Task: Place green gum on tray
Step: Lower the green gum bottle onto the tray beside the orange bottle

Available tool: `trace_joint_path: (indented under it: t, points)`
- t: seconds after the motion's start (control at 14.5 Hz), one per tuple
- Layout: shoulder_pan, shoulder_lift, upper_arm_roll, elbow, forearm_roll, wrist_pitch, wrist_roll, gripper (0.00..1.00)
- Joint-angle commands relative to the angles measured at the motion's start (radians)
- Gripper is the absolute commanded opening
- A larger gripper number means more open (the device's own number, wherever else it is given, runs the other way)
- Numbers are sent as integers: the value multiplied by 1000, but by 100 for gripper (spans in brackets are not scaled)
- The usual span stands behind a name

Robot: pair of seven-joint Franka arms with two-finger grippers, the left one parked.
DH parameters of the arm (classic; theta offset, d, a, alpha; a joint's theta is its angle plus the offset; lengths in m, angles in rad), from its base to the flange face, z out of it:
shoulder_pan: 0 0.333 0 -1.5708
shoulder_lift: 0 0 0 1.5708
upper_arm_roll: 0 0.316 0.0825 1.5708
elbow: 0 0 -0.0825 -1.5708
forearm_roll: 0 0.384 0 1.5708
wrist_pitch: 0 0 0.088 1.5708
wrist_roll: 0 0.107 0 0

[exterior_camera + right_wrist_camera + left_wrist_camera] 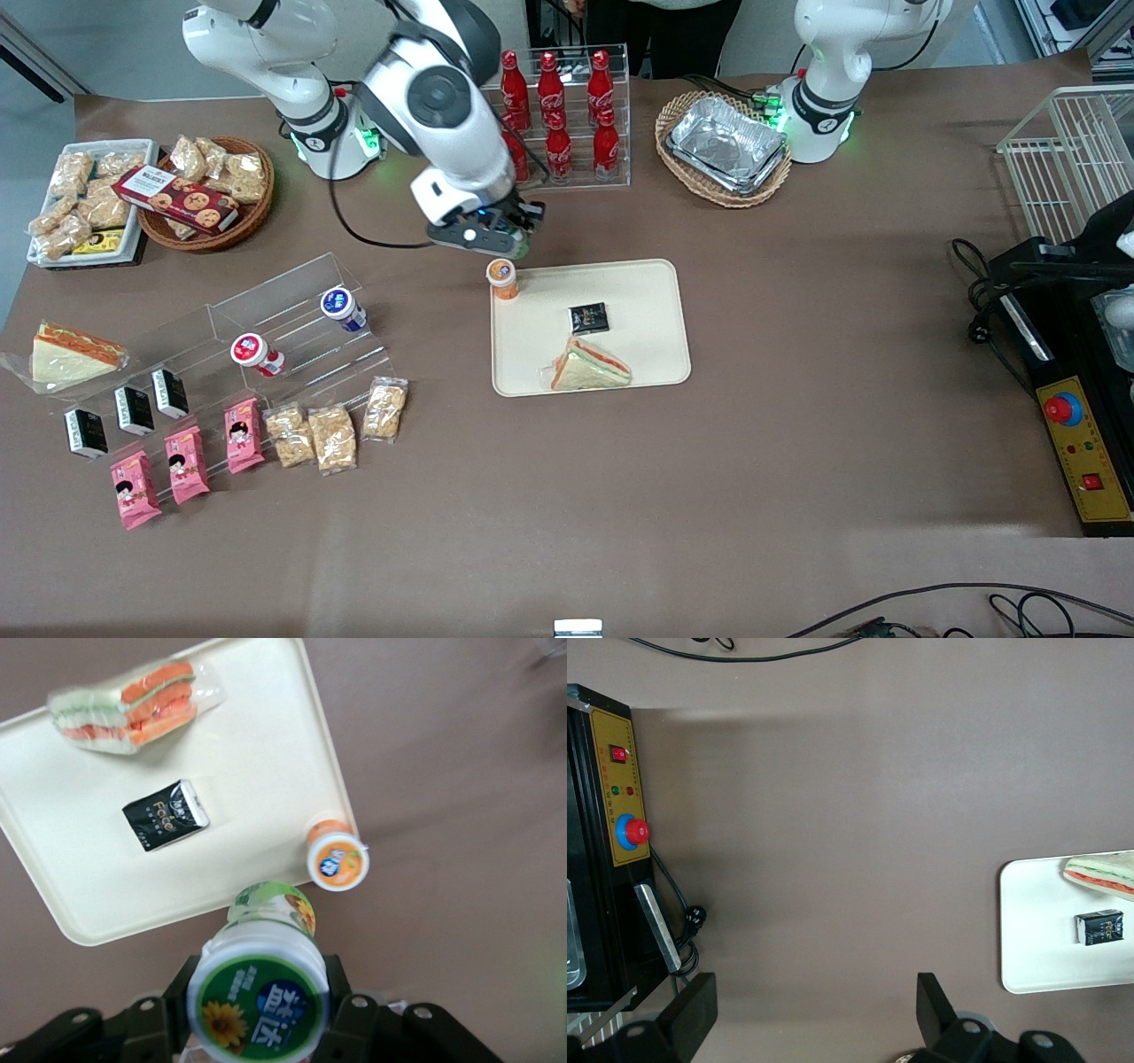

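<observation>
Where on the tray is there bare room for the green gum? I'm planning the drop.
The claw holds the green gum near the tray. Free: the parked-arm half, beside the black packet. Crowded: the orange-lidded bottle corner and the sandwich.

Brown table surface (797, 461) under even light, grey floor (133, 53) past its edge — white wire rack (1067, 159) at the parked arm's end

The green gum (261, 992), a small bottle with a translucent green body and a round white lid bearing a green label, was held upright between the fingers of the gripper (505, 237), lid toward the wrist. It was carried above the table, just outside the rim of the tray. The tray (651, 306), flat, beige and rectangular with rounded corners, lay below the gripper and nearer the front camera.
</observation>
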Motion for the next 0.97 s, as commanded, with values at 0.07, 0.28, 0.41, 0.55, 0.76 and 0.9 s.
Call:
trace_joint_path:
  t: [0.07,0.28,0.41,0.55,0.76,0.9]
  points:
    - [59,210,7,33,-181,141,170,17]
    - [92,332,4,29,-336,220,296,16]
    - [92,401,-10,26,-408,278,319,16]
    - [94,433,-34,24,-445,321,321,17]
    - [94,464,-61,23,-494,358,321,17]
    - [92,466,-62,15,-507,364,321,21]
